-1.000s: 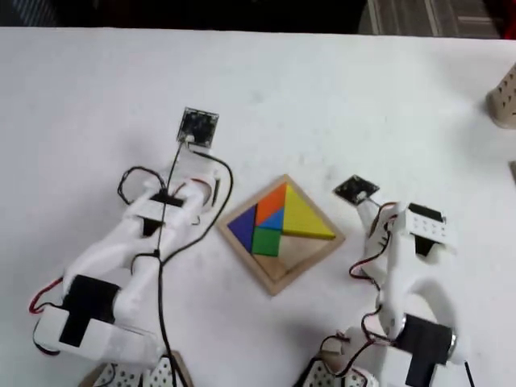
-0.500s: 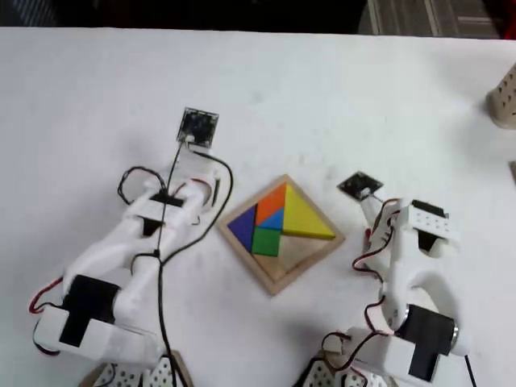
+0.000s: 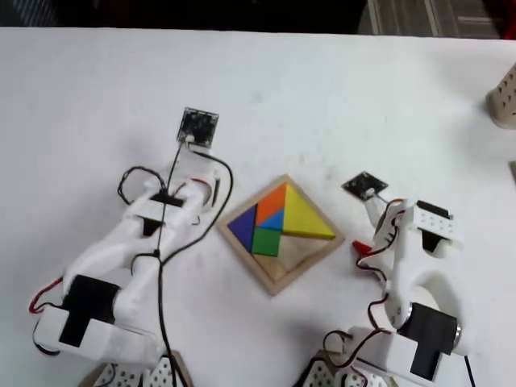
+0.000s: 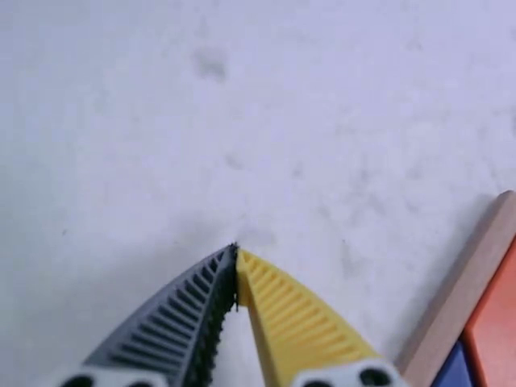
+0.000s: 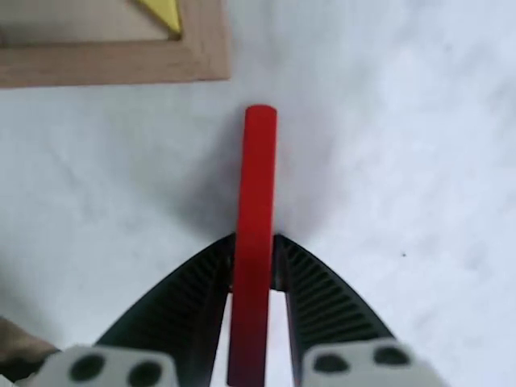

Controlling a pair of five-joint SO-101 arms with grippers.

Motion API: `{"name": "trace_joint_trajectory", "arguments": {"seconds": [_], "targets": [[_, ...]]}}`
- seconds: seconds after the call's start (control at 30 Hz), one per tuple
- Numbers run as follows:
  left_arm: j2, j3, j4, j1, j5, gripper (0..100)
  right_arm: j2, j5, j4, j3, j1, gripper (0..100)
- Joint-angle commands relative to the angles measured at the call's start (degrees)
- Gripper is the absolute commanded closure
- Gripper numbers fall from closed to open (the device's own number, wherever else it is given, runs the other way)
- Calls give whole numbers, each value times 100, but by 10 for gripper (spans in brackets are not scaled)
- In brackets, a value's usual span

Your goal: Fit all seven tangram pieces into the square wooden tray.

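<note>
Red piece (image 5: 260, 169) on edge, pointing toward tray (image 5: 121, 64)

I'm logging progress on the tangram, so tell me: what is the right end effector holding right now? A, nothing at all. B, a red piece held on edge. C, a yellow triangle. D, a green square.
B: the right end effector is shut on a red tangram piece, gripped on edge just outside the wooden tray.
</note>
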Motion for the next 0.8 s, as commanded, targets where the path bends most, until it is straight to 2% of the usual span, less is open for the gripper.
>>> {"name": "trace_joint_trajectory", "arguments": {"seconds": [0.0,0.13,0.33,0.43,0.57,0.63,0.77], "targets": [[-31,-404,-167,-66,-62,976,-136,35,576,-290,66,981],[-31,-396,-167,-66,-62,976,-136,-53,1376,-853,66,981],[-31,-369,-167,-40,-62,976,-136,-1266,2202,-1749,-48,981],[-13,-378,-176,-40,-62,976,-136,-1873,2387,-1864,-312,981],[303,-633,-88,-57,-18,978,-136,-2611,2404,-1855,-1024,981],[470,-949,352,-84,-9,978,-136,-3165,2360,-1908,-1429,981],[725,-1477,1196,-145,176,978,-75,-4738,1886,-2101,-2044,981]]}}
